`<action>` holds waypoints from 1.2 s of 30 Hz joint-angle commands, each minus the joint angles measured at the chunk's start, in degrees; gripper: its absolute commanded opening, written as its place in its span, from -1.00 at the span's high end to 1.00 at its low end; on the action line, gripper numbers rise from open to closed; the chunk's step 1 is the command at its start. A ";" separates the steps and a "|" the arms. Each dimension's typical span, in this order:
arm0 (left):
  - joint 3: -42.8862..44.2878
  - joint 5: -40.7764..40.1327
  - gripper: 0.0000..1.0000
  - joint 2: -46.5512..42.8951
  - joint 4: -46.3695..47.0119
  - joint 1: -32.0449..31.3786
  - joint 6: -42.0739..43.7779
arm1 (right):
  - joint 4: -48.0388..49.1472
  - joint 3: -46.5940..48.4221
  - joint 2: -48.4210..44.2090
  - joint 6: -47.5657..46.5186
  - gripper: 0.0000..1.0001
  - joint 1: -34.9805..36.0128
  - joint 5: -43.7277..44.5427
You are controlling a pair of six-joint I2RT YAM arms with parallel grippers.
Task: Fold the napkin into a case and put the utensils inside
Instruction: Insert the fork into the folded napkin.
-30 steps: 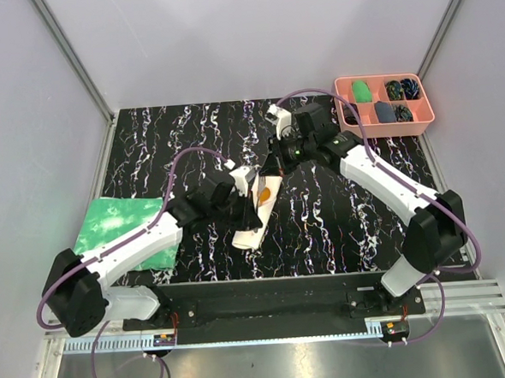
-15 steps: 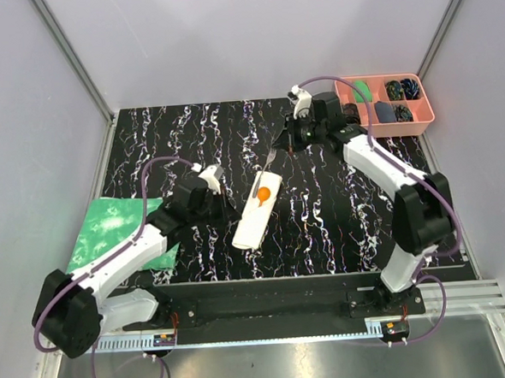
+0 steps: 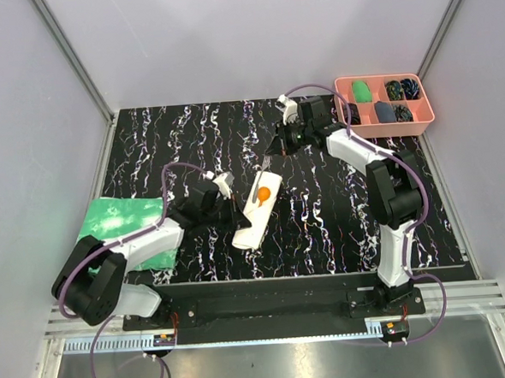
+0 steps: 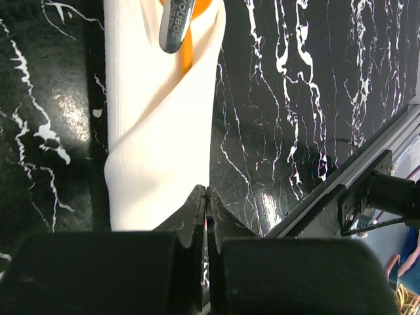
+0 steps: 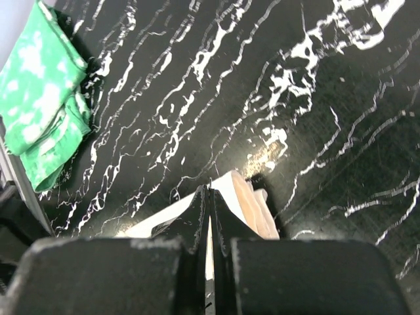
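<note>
1. Jaws of the left gripper [image 4: 207,192] are clenched, with their tips at the near edge of the case [image 3: 256,211]. Whether they pinch any cloth cannot be told.
2. The case lies flat mid-table, and the orange spoon [image 3: 262,193] rests in its far mouth.
3. The fork [image 4: 176,23], at that mouth, bears stamped lettering like "YOUBO", cut off by the frame.
4. The right gripper [image 5: 209,193] is clamped on the fork.

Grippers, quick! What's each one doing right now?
Left gripper: closed, tips at the case end; whether it grips it cannot be told.
Right gripper: closed on the fork.
</note>
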 commanded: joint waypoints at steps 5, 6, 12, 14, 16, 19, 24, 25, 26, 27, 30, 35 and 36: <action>-2.99 2.38 1.00 2.46 6.85 0.29 -1.61 | 3.56 0.19 0.29 -1.25 1.00 -0.12 -5.02; -3.34 2.38 1.00 2.37 7.02 0.29 -1.70 | 3.74 -0.16 0.20 -1.08 1.00 -0.12 -5.19; -5.01 2.55 1.00 0.88 7.20 0.29 -2.49 | 4.26 -2.10 -0.24 -0.72 1.00 1.10 -5.38; -5.62 2.55 1.00 -0.26 7.29 0.20 -2.93 | 4.61 -3.06 -0.41 -0.64 1.00 1.55 -5.11; -6.42 2.55 1.00 -1.66 7.20 0.20 -3.11 | 5.14 -4.20 -0.68 -0.37 1.00 1.99 -5.11; -7.21 2.29 1.00 -3.16 6.32 0.20 -3.20 | 5.58 -5.26 -0.94 0.07 1.00 2.60 -5.11; -9.14 2.46 1.00 -4.04 6.32 0.20 -4.08 | 6.55 -6.32 -1.47 1.47 1.00 3.30 -5.37; -9.49 2.46 1.00 -3.96 6.58 0.20 -4.34 | 6.46 -6.49 -1.64 1.73 1.00 3.48 -5.37; -10.28 2.64 1.00 -3.87 7.37 0.20 -4.52 | 6.64 -6.76 -1.91 2.26 1.00 3.66 -5.28; -10.63 2.55 1.00 -3.69 7.64 0.20 -4.87 | 6.81 -7.37 -2.08 2.61 1.00 3.83 -5.20; -11.69 2.73 1.00 -3.25 9.04 0.20 -5.75 | 7.43 -9.03 -2.87 3.67 1.00 4.71 -4.58; -12.57 2.46 1.00 -2.81 10.27 0.11 -6.19 | 11.80 -12.90 -5.15 7.18 0.97 5.94 -3.09; -12.66 2.38 1.00 -2.81 10.45 0.20 -6.19 | 12.34 -14.04 -5.33 7.71 0.96 6.12 -2.83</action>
